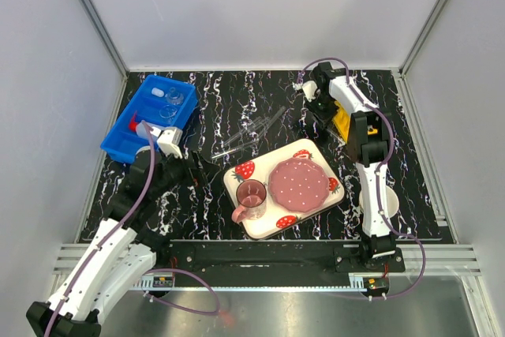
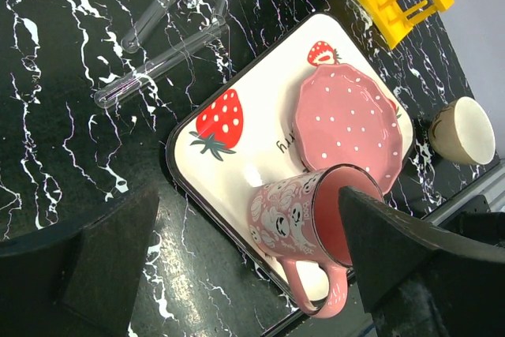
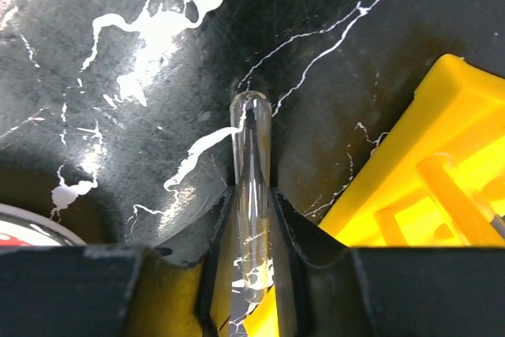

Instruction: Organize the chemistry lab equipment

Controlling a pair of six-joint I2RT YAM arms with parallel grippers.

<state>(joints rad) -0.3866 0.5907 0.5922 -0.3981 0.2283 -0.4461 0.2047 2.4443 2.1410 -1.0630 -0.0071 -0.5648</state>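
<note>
Tubes, loose: thin clear glass tubes point(image 2: 162, 65) lie at 11 o'clock of strawberry-print tray point(image 1: 272, 159); left gripper point(image 2: 248, 234) gaping, empty.
Tube, held: right gripper point(image 3: 251, 195) clenched on clear glass tube point(image 3: 251, 128), 1 o'clock of tray, beside yellow holed rack point(image 3: 426, 163).
Risk: smooth glass may slip or crack; tip may strike rack.

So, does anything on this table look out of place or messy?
Thin glass tubes lie loose and flat on the black table, not standing in the yellow rack. A strawberry-print tray with a pink plate and cup sits amid the lab gear, looking like it belongs elsewhere.
</note>
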